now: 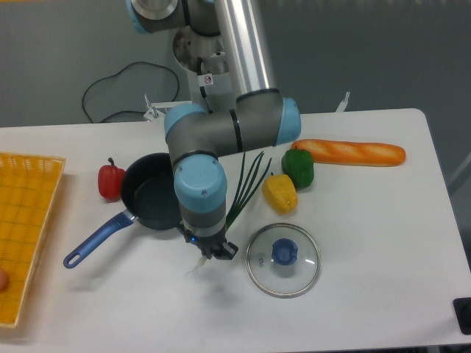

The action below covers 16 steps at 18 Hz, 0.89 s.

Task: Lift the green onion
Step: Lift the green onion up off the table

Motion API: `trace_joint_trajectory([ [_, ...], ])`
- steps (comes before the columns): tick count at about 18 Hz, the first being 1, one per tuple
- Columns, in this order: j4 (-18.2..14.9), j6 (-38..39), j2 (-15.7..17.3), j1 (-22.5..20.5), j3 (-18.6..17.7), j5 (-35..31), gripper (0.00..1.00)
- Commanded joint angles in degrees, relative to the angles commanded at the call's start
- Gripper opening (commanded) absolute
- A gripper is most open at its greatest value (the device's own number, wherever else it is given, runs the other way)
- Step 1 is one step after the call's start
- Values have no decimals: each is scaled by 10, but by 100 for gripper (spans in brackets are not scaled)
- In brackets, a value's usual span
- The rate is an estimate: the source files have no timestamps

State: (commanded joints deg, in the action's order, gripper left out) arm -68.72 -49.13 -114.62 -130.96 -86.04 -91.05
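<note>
The green onion [250, 185] is at my gripper, seen against the white table, its dark green leaves splayed between the pan and the yellow pepper. Its pale stalk runs down-left under my wrist, and the white tip [197, 263] sticks out below the gripper. My gripper [213, 250] points straight down onto the lower stalk, just right of the pan. The blue wrist hides most of the fingers, so I cannot tell whether they are closed on the stalk.
A dark pan [151, 200] with a blue handle sits to the left, with a red pepper [110, 181] beyond it. A yellow pepper [280, 193], green pepper [298, 167] and baguette [353, 151] lie to the right. A glass lid [283, 258] is at the front right and a yellow basket [26, 220] at the far left.
</note>
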Motion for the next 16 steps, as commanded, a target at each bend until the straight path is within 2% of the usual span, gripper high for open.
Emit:
trace_joint_trajectory([
  [5,-17,4,6,4,0,0,7],
  [16,-16,3,12,2,-1,1,8],
])
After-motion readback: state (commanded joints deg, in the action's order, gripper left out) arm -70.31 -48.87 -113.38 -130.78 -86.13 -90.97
